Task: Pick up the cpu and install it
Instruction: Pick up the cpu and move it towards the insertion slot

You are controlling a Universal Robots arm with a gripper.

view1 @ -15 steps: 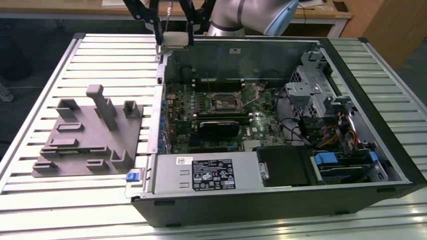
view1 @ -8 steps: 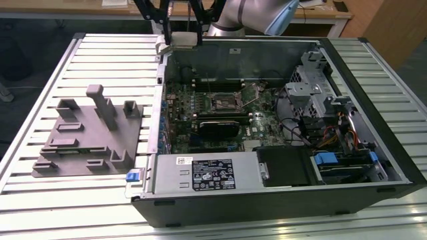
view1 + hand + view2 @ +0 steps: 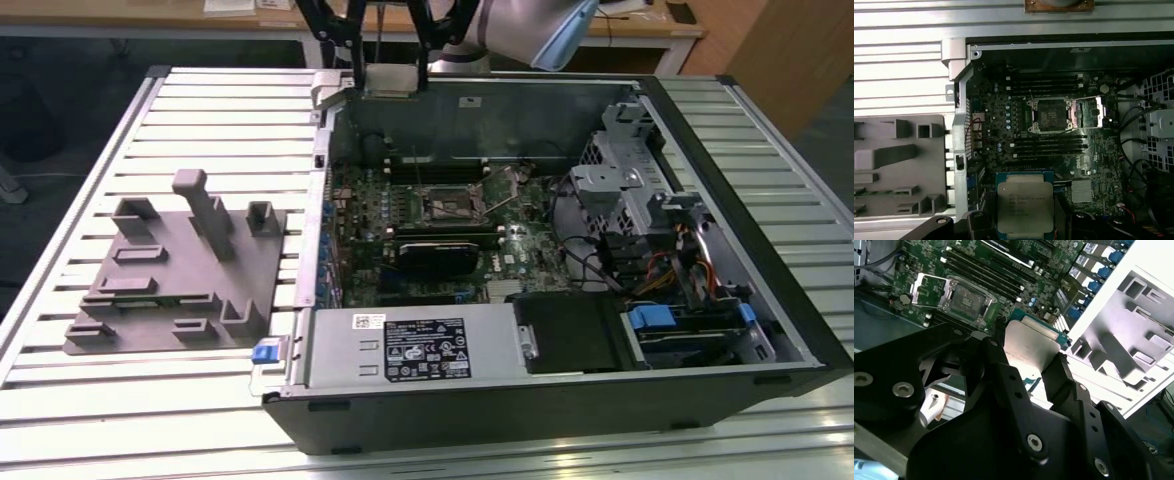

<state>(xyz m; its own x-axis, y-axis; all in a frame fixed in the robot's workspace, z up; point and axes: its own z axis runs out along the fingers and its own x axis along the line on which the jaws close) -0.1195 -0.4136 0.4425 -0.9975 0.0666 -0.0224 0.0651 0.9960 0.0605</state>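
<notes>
black two-finger gripper (image 3: 1029,354) pinches the flat silvery square cpu (image 3: 1025,205) edgewise; any tilt could misseat it in the open socket (image 3: 1050,114).

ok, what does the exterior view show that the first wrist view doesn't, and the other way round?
Exterior view's own: the whole case with its power supply, and the arm above the case's far wall. First wrist view's own: the print on the top of the cpu and its green rim. Both: the gripper shut on the cpu, the open socket on the board, the grey fixture, and the slatted table.
</notes>
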